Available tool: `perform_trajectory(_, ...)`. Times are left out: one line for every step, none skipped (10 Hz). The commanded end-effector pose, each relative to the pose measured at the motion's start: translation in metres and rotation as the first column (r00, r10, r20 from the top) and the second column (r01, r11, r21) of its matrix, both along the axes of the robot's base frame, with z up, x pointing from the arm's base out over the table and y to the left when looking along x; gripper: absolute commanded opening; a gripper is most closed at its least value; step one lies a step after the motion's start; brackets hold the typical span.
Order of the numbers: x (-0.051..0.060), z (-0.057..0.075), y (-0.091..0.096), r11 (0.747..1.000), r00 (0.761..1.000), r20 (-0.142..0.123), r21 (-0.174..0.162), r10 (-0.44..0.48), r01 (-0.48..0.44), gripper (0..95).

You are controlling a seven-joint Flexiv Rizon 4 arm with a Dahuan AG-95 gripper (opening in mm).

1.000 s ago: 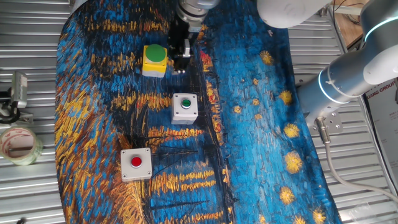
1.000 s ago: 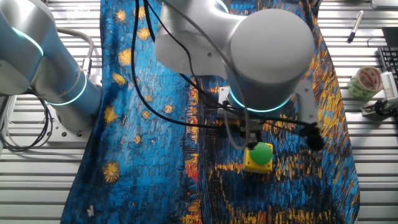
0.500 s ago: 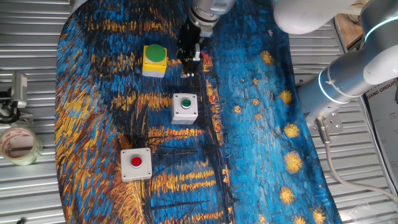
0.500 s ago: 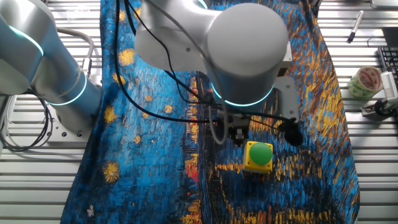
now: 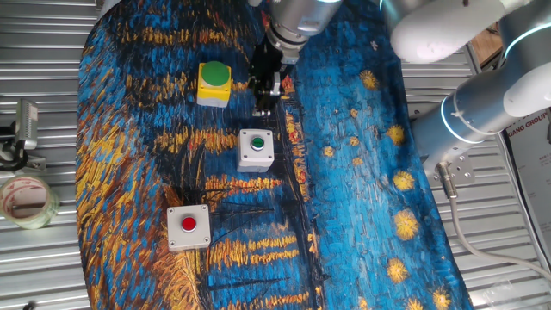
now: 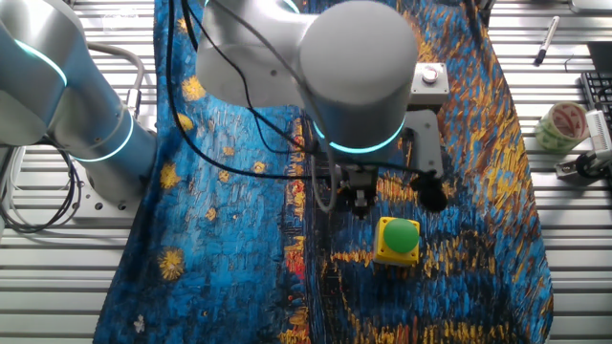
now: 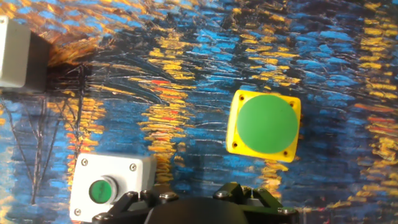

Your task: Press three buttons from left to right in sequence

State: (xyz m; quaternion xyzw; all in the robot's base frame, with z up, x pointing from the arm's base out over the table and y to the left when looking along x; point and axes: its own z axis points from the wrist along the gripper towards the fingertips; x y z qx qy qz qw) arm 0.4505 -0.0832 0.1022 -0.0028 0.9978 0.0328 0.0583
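Observation:
Three buttons lie in a row on the painted cloth. The yellow box with the big green dome (image 5: 213, 82) (image 6: 397, 239) (image 7: 266, 124) is at one end. The grey-white box with the small green button (image 5: 256, 148) (image 7: 109, 188) is in the middle. The grey-white box with the red button (image 5: 188, 226) (image 6: 429, 75) is at the other end. My gripper (image 5: 261, 103) (image 6: 359, 199) hangs above the cloth, beside the yellow box and just short of the middle box, touching neither. Its fingertips do not show clearly. Only the dark hand housing (image 7: 205, 208) shows in the hand view.
A roll of tape (image 5: 26, 200) (image 6: 562, 124) lies off the cloth on the ribbed metal table (image 5: 34, 275). A pen (image 6: 545, 40) lies at the far side. The arm's base link (image 5: 482, 112) stands beside the cloth's edge.
The gripper has drifted away from the yellow box's side toward the middle grey-white box. The buttons have not moved.

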Motion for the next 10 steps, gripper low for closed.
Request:
perform_trajectory(0.002, -0.001, 0.005, 1.0, 1.0, -0.003, -0.026, -0.011, 0.011, 57.0)
perform_trajectory(0.003, -0.002, 0.008, 0.999, 1.0, -0.003, -0.031, -0.018, 0.018, 57.0)
perform_trajectory(0.003, -0.002, 0.011, 0.999, 1.0, -0.004, -0.039, -0.024, 0.024, 57.0)
perform_trajectory(0.003, -0.003, 0.015, 0.999, 0.999, -0.004, -0.041, -0.035, 0.035, 57.0)
perform_trajectory(0.003, -0.004, 0.017, 0.998, 0.999, -0.005, -0.041, -0.042, 0.042, 57.0)
perform_trajectory(0.003, -0.003, 0.019, 0.998, 0.999, -0.007, -0.041, -0.044, 0.044, 57.0)
perform_trajectory(0.003, -0.002, 0.019, 0.998, 0.999, -0.01, -0.037, -0.046, 0.046, 57.0)
perform_trajectory(0.002, 0.0, 0.02, 0.998, 0.999, -0.013, -0.035, -0.045, 0.045, 57.0)
perform_trajectory(0.001, 0.002, 0.023, 0.998, 0.999, -0.014, -0.035, -0.049, 0.049, 57.0)
perform_trajectory(0.001, 0.002, 0.025, 0.998, 0.998, -0.015, -0.033, -0.055, 0.055, 57.0)
